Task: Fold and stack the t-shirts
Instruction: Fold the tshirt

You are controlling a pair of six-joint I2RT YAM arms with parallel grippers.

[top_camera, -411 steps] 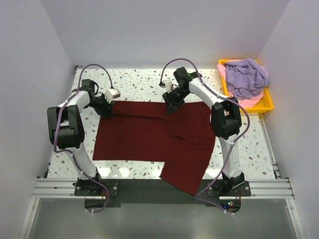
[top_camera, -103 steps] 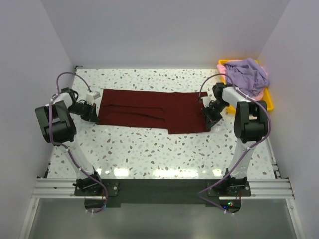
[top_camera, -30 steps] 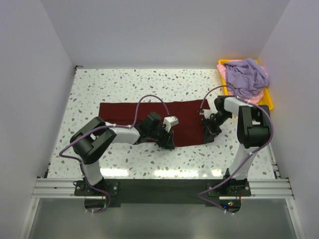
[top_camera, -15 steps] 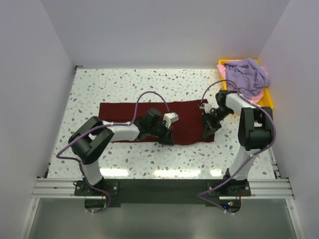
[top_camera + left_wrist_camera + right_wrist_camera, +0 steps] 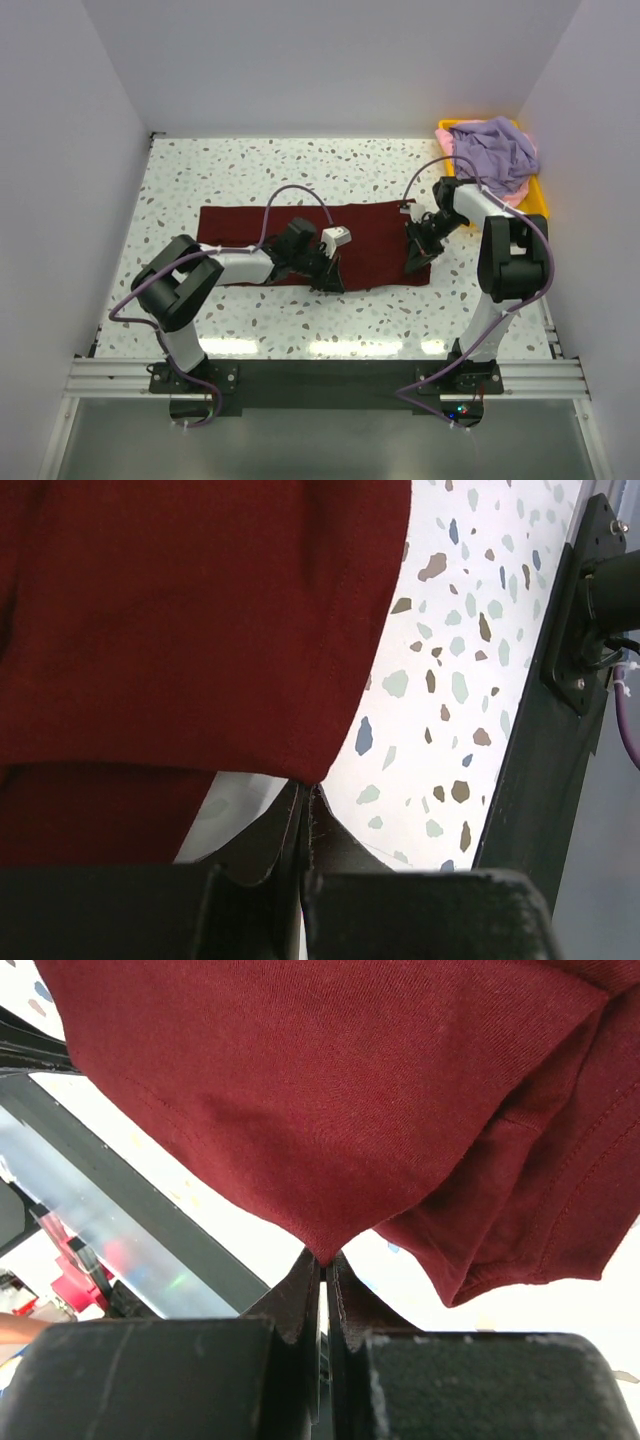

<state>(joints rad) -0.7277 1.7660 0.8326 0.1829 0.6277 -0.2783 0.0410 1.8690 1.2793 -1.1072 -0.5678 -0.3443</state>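
The dark maroon t-shirt [image 5: 240,235] lies as a long folded band across the middle of the speckled table. My left gripper [image 5: 330,280] is at its near edge, about mid-length, and is shut on the hem [image 5: 306,790]. The maroon cloth [image 5: 200,630] rises away from the jaws. My right gripper [image 5: 416,262] is at the band's near right corner, shut on a pinched point of maroon cloth [image 5: 325,1260], with a folded layer [image 5: 520,1210] hanging beside it. The lavender t-shirt [image 5: 490,155] is heaped on the pale pink t-shirt [image 5: 505,203] at the back right.
A yellow tray [image 5: 537,213] holds the lavender and pink shirts in the back right corner. A dark rail [image 5: 560,680] and the arm bases run along the table's near edge. White walls close in the left, back and right sides.
Both grippers have closed on the maroon shirt's near edge. They have then shifted slightly toward the back of the table, drawing that edge with them.
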